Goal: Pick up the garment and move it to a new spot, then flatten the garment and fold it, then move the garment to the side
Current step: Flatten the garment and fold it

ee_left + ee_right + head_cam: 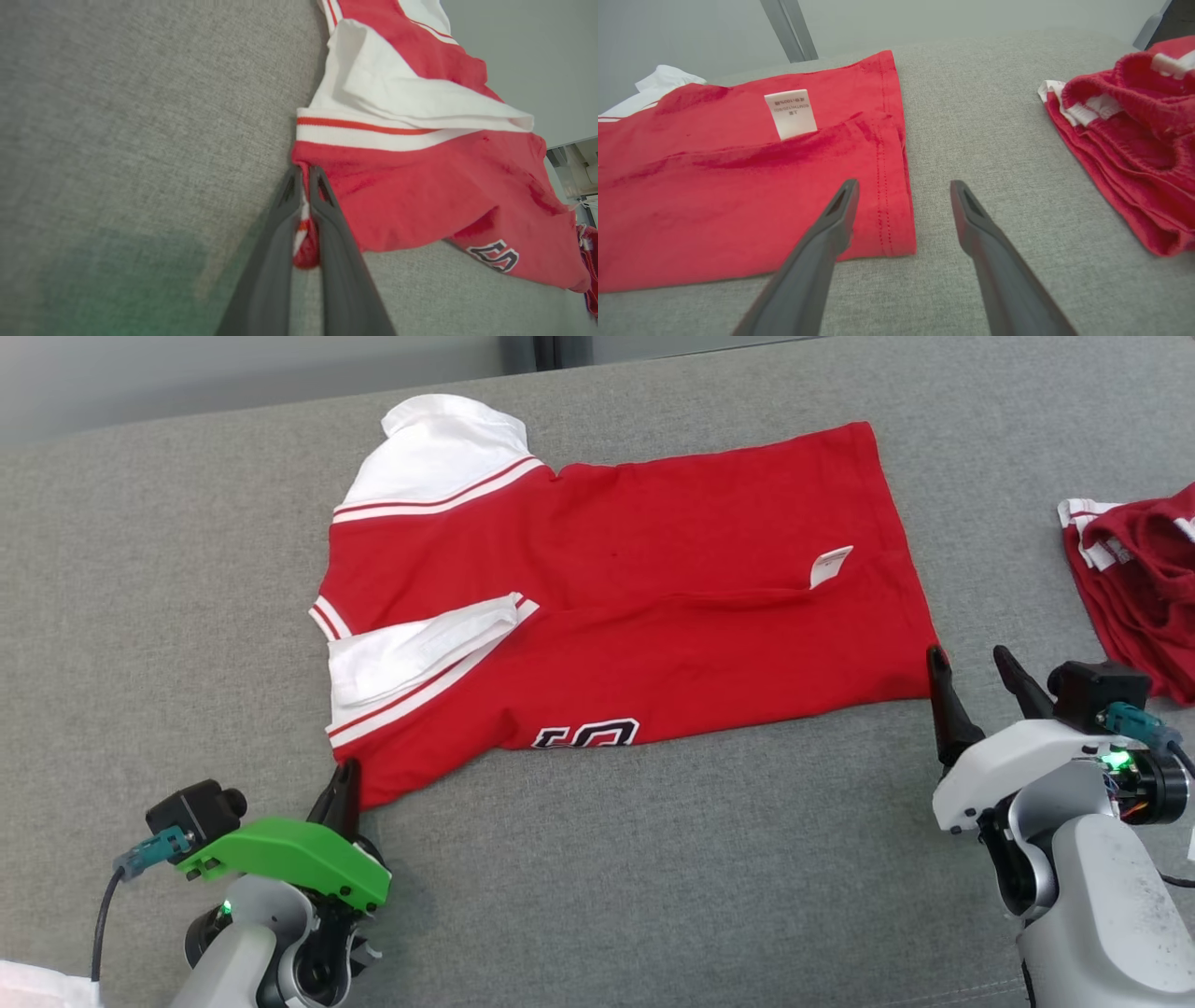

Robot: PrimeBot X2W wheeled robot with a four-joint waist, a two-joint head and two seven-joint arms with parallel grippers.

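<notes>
Red garment [635, 607] stretched lengthwise across the grey cushion [653, 859], one gripper at each near corner.
It lies just ahead of both: the left gripper [345, 777] pinches the sleeve-end corner, and the right gripper [966, 658] gapes astride the hem corner. Bare cushion beyond; a red pile [1144, 597] crowds the right.

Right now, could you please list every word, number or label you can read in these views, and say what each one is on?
White tag on the red shirt: printed lines, too small and blurred to read.
Black-and-white lettering at the shirt's near edge: cut off by the fold, unreadable.
No other text is legible.
</notes>
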